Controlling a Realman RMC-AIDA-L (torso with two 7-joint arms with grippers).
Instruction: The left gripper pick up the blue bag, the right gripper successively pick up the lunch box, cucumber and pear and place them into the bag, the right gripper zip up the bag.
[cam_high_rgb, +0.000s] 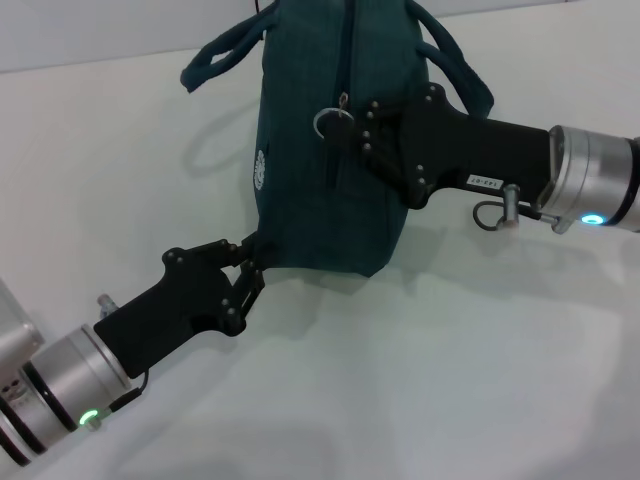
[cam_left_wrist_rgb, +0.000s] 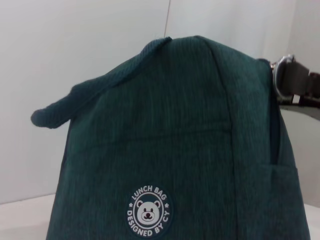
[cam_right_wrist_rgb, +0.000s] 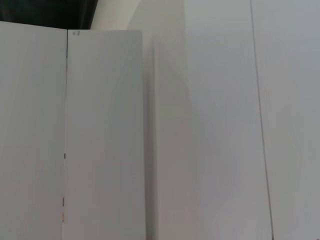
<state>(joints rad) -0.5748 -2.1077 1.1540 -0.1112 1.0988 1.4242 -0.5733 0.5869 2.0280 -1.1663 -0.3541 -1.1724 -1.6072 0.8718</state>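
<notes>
The blue bag (cam_high_rgb: 325, 150) stands on the white table (cam_high_rgb: 480, 360), its zipper ring pull (cam_high_rgb: 330, 122) on the side facing the right gripper (cam_high_rgb: 358, 125). The left gripper (cam_high_rgb: 252, 262) pinches the bag's lower corner with its fingers closing on the fabric. The right gripper's fingertips sit at the ring pull, seemingly nipped on it, though the head view is poor there

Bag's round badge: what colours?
White lettering and bear on dark teal, matching the bag; the badge shows best in the left wrist view.
</notes>
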